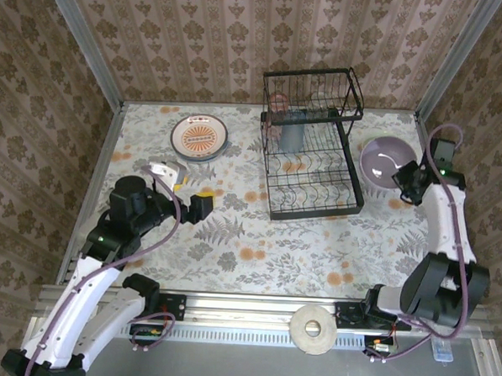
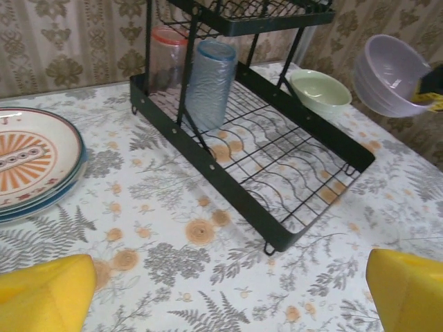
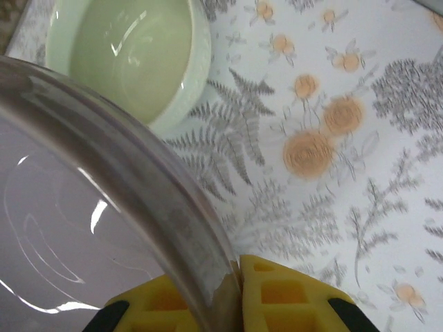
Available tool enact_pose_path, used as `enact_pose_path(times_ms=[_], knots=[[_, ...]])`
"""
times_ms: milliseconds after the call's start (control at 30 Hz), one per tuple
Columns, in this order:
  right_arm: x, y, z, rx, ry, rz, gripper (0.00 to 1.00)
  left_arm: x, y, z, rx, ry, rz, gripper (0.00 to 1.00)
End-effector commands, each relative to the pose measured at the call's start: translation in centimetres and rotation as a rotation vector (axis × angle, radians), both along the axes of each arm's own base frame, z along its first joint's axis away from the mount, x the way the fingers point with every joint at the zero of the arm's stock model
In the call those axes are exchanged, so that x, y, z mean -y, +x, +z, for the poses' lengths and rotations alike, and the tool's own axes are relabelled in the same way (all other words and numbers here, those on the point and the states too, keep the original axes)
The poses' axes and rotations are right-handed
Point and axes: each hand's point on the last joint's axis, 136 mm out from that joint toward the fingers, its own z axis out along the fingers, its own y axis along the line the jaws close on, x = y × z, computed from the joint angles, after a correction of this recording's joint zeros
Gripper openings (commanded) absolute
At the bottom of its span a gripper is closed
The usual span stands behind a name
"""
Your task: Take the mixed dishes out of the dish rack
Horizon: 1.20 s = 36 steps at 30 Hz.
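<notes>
1. Rack (image 1: 314, 149): is standing at 12 o'clock on the table (image 1: 256, 256), its lower tier mostly bare. Two tumblers are standing side by side at the tier's far left end, a pinkish tumbler (image 2: 167, 59) and a blue-grey tumbler (image 2: 210, 83).
2. Plates (image 1: 200, 138): are lying stacked at 10 o'clock, well apart from the rack, with the orange-patterned one on top.
3. Green bowl (image 2: 320, 90): is sitting upright on the table, just beside the rack's 3 o'clock side.
4. Lilac bowl (image 1: 385, 160): is hanging tilted at 2 o'clock, clear of the table, near the green bowl and higher than it.
5. Right gripper (image 3: 239, 287): is gripping the lilac bowl by its rim, jaws clenched on the wall with one yellow finger (image 3: 277, 297) on each side.
6. Left gripper (image 1: 201, 206): is hovering at 8 o'clock over bare table and facing the rack. Its jaws are spread wide and are grasping nothing.
</notes>
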Motion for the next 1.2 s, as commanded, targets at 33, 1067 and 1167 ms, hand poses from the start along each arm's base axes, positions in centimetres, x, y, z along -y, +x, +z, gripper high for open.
enact_pose_path(times_ms=[33,1067,1167], knots=[[2.3,6.0,4.6,0.176,0.014,-0.036,0.0,0.3,-0.9,1.9,0.06,-0.076,-0.03,1.0],[4.6,15.0,-3.4,-0.07,0.102,-0.08,0.0,0.3,-1.2,1.4,0.073,-0.063,-0.049,1.0],[4.4,15.0,-3.8,-0.08,0.11,-0.077,0.0,0.3,-1.2,1.5,0.077,-0.061,-0.049,1.0]])
